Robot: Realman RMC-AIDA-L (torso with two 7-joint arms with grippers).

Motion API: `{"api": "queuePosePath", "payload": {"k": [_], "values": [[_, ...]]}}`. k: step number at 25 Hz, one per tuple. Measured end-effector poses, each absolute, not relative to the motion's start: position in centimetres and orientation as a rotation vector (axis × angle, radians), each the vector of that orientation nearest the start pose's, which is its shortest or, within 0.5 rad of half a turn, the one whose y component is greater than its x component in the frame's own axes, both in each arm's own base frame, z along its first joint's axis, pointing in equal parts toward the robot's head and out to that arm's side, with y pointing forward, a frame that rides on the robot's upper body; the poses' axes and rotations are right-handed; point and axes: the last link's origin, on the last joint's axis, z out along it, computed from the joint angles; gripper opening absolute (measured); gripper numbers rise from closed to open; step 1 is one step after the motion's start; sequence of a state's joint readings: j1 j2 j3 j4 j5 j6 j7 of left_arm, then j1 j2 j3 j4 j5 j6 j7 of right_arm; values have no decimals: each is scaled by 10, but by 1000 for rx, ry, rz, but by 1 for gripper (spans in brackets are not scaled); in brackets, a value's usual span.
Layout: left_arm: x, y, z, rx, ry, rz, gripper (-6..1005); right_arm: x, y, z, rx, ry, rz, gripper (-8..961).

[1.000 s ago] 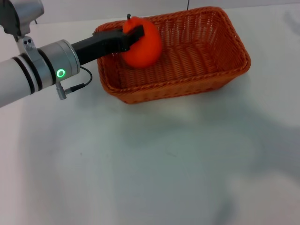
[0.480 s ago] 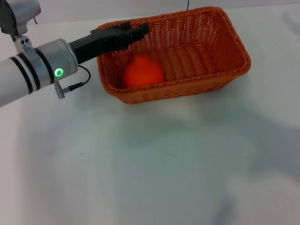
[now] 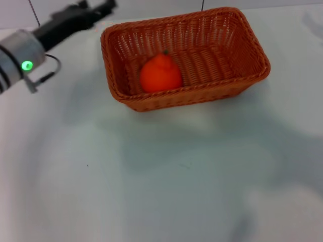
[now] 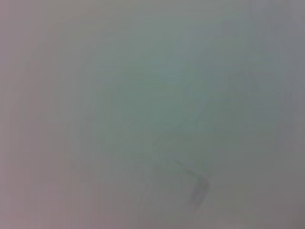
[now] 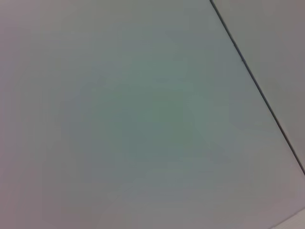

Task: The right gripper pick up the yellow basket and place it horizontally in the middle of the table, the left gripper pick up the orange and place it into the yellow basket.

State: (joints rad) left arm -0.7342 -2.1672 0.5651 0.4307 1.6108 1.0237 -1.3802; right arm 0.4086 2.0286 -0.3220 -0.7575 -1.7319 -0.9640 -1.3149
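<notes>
Item one: the left gripper (image 3: 98, 8), a black two-fingered claw on a silver-and-black arm carrying a green indicator light, is hanging over the far left part of the table, just left of the basket's far left corner and clear of it. Its fingers are standing wide apart; nothing is showing between them.

Item two: the basket (image 3: 202, 93), a rectangular woven wicker container of orange-brown colour with a braided rim and sloped sides, is sitting on the far middle of the table, its long side running left to right with a slight skew.

Item three: the orange (image 3: 160, 73), a bright round fruit with a raised knob and a small stem, is lying inside the basket, in its left half, close against the near wall, with the knob pointing towards the far side.

Item four: the white table (image 3: 161, 176) is lying beneath everything; the left wrist view is showing only this pale surface with a faint dark scuff.

Item five: the right gripper is showing in no view; the right wrist view is giving a pale surface crossed by one thin dark line.
</notes>
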Motion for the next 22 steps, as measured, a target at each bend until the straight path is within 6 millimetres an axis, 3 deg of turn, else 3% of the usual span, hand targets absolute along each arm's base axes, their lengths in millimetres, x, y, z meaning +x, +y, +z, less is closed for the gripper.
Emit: {"api": "queuePosePath", "payload": {"k": [5, 10, 15, 22], "values": [[-259, 417, 10, -1837, -787, -956, 911, 384, 354, 155, -1261, -1523, -1349, 915], [-302, 397, 32, -1590, -698, -872, 911, 382, 353, 158, -1175, -1545, -1408, 916], [-327, 377, 34, -1469, -603, -726, 911, 380, 354, 151, -1085, -1611, -1499, 919], [-344, 360, 22, -1386, -556, -554, 911, 383, 353, 133, -926, -1757, -1674, 922]]}}
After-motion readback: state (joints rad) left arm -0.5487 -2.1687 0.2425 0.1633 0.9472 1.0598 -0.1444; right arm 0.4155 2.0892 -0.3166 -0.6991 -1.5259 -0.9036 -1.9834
